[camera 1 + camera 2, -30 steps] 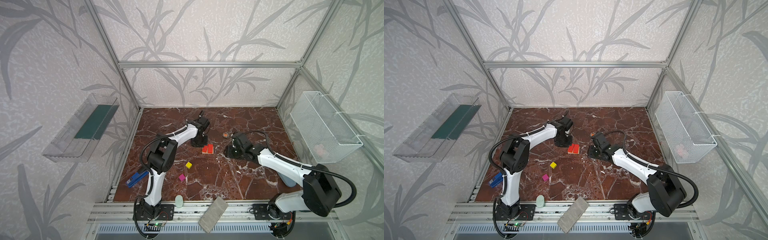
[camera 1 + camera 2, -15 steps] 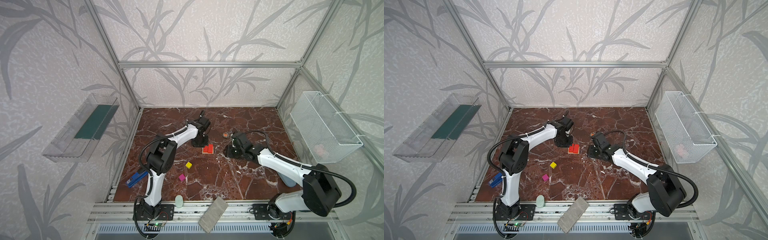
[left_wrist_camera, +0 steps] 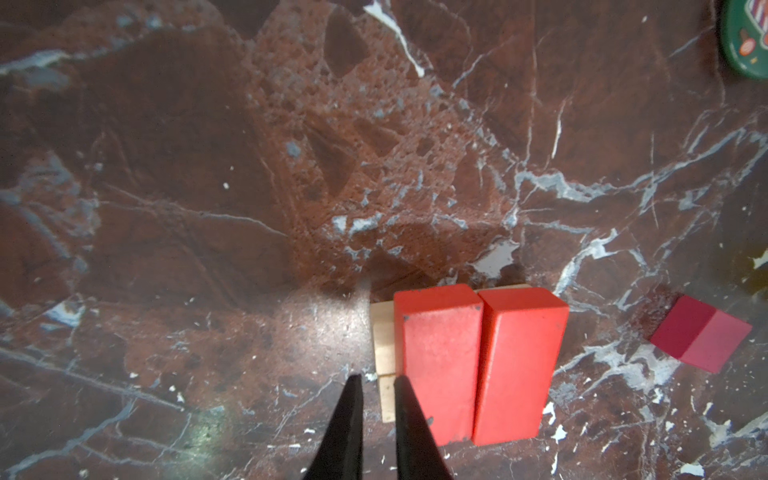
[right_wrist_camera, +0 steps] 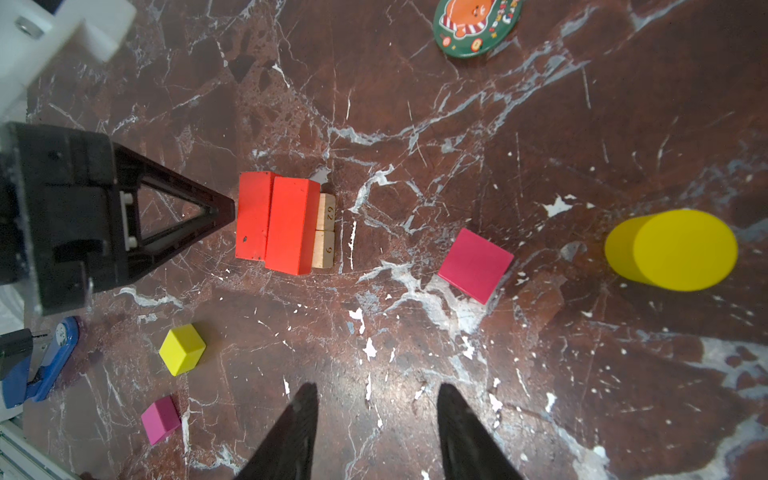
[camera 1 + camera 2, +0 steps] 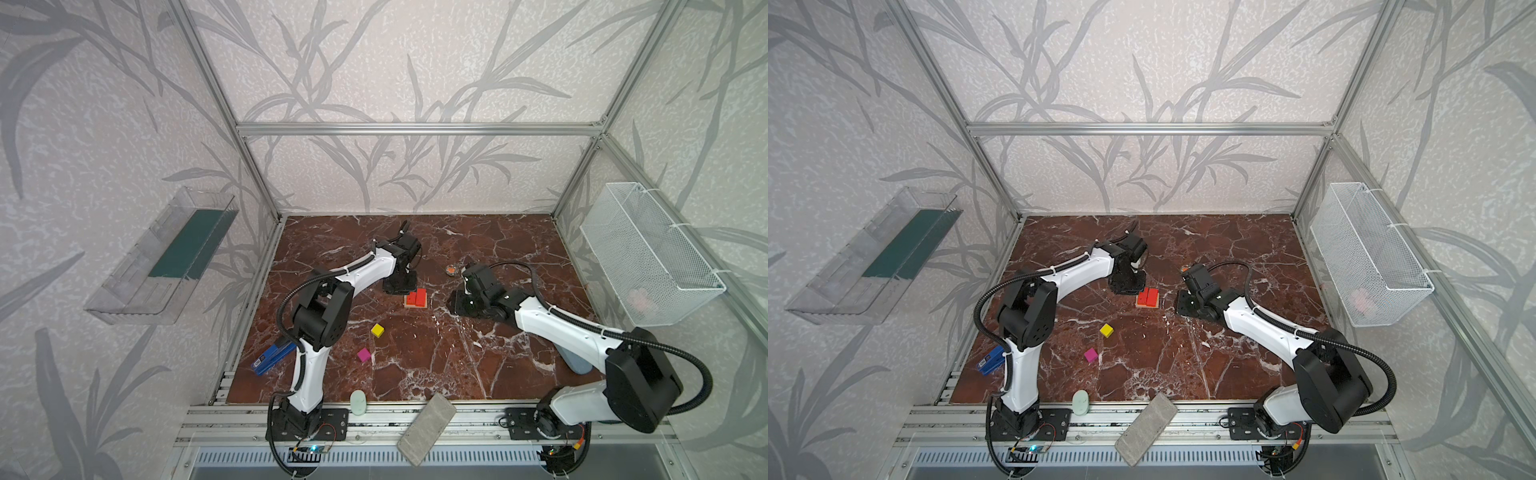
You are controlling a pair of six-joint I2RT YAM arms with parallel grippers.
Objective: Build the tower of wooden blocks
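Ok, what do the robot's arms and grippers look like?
The left arm and right arm have white shells and black joint housings, each trailing a black corrugated cable. The left gripper and right gripper are black, tapering to narrow triangular tips.

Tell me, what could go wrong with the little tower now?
The left gripper is right beside the red blocks; a nudge could slide them off the tan bars. The reds look staggered, so a magenta cube set on top might wobble.
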